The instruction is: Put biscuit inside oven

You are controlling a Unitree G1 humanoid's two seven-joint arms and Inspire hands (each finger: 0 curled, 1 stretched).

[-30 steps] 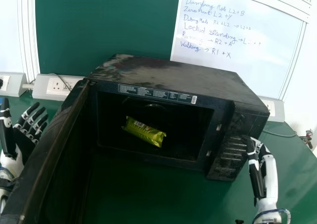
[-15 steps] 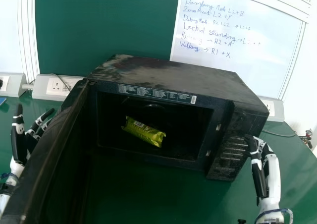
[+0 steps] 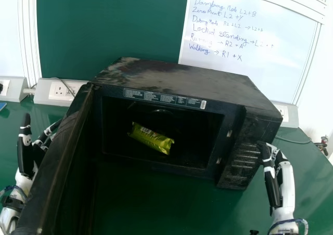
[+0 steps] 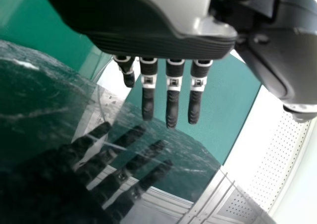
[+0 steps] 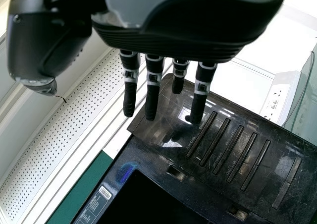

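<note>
The biscuit packet [image 3: 151,138] is lying inside the oven [image 3: 182,78]. The left hand [image 3: 25,147] is at the outer side of the opened door [image 3: 53,167], released, with straight fingers. The right hand [image 3: 272,185] also grasps nothing, its fingers straight at the button panel [image 3: 244,163].

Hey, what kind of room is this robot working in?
Possibly a robotics lab or workshop: the whiteboard lists walking and standing modes, and a microwave oven sits on a green table.

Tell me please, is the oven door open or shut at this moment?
Open: the door stands swung out toward the robot's left, and the biscuit packet can be seen inside the oven.
</note>
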